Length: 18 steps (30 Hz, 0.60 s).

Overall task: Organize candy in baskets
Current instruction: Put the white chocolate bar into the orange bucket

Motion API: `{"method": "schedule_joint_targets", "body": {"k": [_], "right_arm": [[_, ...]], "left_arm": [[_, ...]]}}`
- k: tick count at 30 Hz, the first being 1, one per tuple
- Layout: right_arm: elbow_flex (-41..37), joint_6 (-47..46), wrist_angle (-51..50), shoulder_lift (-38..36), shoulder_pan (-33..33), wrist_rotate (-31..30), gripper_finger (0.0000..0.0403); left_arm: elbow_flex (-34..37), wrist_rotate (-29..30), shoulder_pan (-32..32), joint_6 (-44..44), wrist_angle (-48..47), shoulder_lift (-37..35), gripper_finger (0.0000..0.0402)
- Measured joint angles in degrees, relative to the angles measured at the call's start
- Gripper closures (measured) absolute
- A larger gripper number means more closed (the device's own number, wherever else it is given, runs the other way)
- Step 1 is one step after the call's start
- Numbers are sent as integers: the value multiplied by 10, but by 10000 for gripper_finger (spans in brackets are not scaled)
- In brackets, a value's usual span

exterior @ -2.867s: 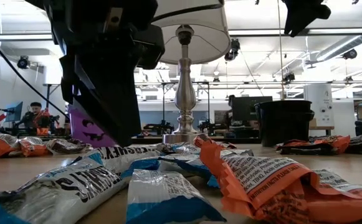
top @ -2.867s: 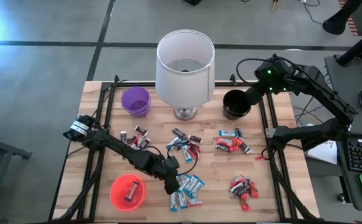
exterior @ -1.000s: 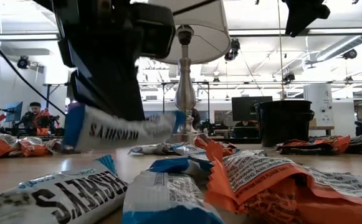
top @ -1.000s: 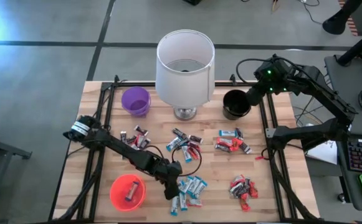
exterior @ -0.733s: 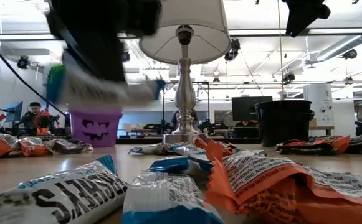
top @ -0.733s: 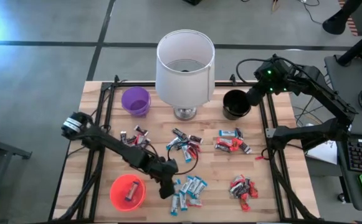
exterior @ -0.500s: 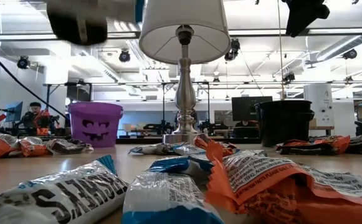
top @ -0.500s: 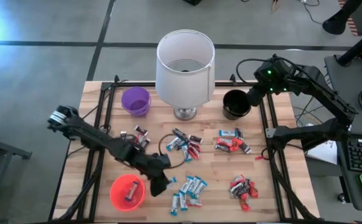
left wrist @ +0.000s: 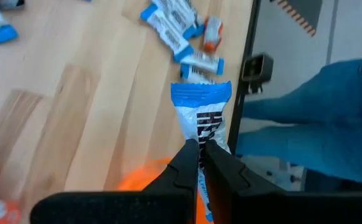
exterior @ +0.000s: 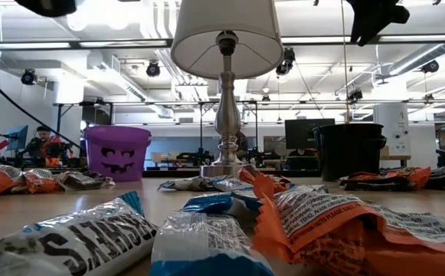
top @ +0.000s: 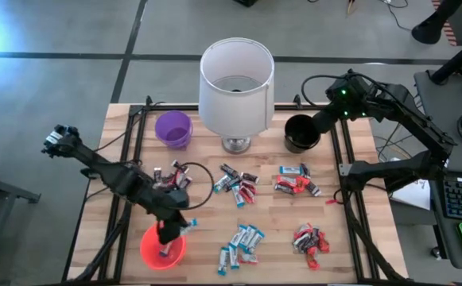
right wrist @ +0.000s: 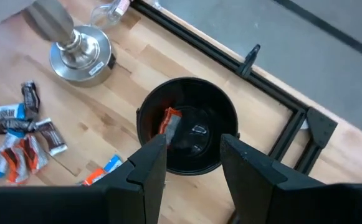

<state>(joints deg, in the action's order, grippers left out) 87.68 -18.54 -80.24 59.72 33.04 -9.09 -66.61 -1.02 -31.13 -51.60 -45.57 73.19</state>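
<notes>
My left gripper (top: 167, 230) hangs over the orange-red basket (top: 162, 247), shut on a blue-and-white candy bar (left wrist: 200, 121) that sticks out past the fingertips. The basket's rim (left wrist: 144, 180) shows just beneath in the left wrist view, and one candy lies inside it. My right gripper (right wrist: 193, 165) hovers open above the black basket (right wrist: 190, 124), which holds a red candy (right wrist: 168, 121). The purple basket (top: 173, 128) stands at the back left. Loose candy lies in groups: blue-and-white bars (top: 242, 238), red ones (top: 310, 238), mixed ones (top: 234, 183) and dark ones (top: 171, 176).
A big white lampshade on a metal base (top: 236, 79) stands at the back middle, between the purple and black baskets. More wrappers (top: 294, 181) lie right of centre. Black frame rails run along both table sides. Blue cloth (left wrist: 318, 106) shows beyond the table edge.
My left gripper has carried the blue-and-white candy up and left from the blue pile to above the orange-red basket. The right arm has not moved.
</notes>
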Motion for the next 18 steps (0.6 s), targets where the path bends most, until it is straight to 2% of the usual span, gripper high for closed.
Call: {"method": "schedule_joint_targets", "body": {"k": [8,18], "right_arm": [[0,-85,0,2,0,0,259],[0,-115,8,40,0,0,259]], "left_arm": [[0,0,-43,-5,-85,-56,401],[68,-30,-76,3,-63,-93,401]]}}
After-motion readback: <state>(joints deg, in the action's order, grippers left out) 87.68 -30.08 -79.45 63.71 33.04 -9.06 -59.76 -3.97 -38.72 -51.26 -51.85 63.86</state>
